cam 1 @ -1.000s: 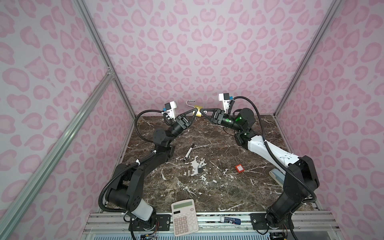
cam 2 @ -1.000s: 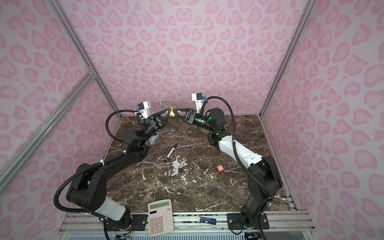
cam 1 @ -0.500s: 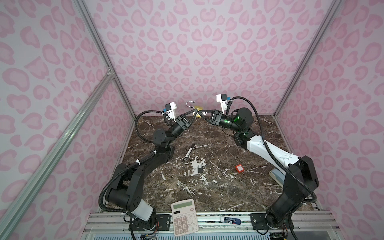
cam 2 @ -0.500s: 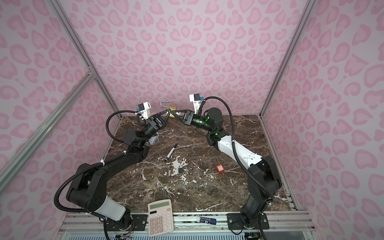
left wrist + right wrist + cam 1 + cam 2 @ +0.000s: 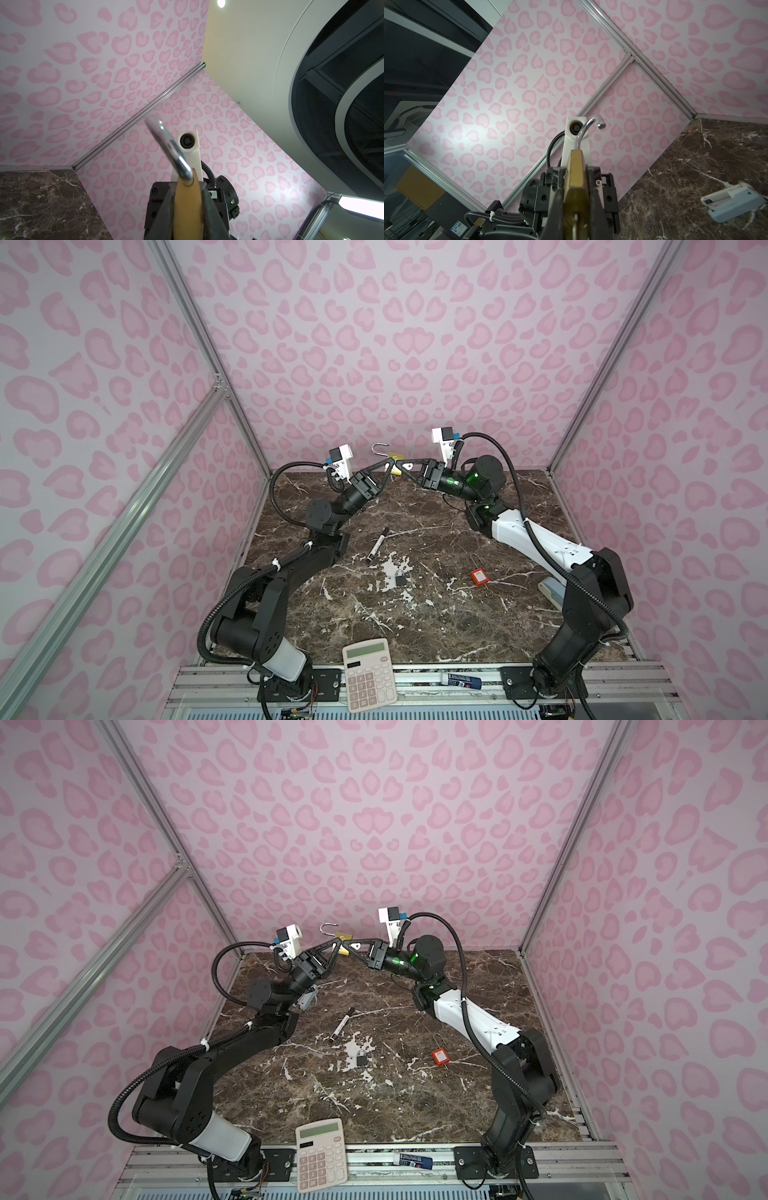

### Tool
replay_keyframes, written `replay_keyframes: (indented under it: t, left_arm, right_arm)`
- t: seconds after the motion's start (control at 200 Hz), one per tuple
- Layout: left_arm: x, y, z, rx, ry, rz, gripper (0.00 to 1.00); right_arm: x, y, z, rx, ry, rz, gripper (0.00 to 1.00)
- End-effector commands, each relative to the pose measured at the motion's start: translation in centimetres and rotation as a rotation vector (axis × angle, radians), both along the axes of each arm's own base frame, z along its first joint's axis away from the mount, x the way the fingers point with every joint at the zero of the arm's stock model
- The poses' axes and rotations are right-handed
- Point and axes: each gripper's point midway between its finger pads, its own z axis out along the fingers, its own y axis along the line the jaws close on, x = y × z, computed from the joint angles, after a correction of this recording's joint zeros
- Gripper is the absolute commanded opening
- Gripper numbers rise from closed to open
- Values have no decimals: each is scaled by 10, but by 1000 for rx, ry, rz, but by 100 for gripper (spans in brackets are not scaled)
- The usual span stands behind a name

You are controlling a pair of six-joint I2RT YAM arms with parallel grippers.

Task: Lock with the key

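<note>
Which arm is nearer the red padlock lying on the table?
Right. The right arm passes near the red padlock with its white forearm; the left arm lies across the table, beyond the black marker.

Bright, even light; shackle (image 5: 167, 144) blurred close-up.

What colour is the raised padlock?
The padlock is brass gold; right wrist view shows it best.
</note>
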Motion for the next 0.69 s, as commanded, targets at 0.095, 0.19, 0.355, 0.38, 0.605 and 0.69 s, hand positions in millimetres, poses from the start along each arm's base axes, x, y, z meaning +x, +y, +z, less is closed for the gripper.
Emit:
replay_keyframes:
  t: [0.095,0.19,0.355,0.38,0.605,0.69]
  left_arm:
    - [-8,8,10,8,-55,27,50]
    - [-9,12,9,26,-58,43,54]
    - [-10,30,5,55,-43,85,55]
    - [-10,33,5,60,-41,90,55]
    - [-14,46,8,137,-33,76,55]
    - [-15,43,10,160,-41,53,55]
  right_arm:
    - [-3,-7,10,12,-50,-9,0]
    - [-2,-11,9,9,-49,-19,0]
    - [-1,-23,-2,-39,-59,-40,0]
    - [-2,-25,-5,-55,-63,-42,0]
    - [-11,-33,-31,-188,-73,-41,0]
    - [-17,-29,-34,-204,-74,-16,0]
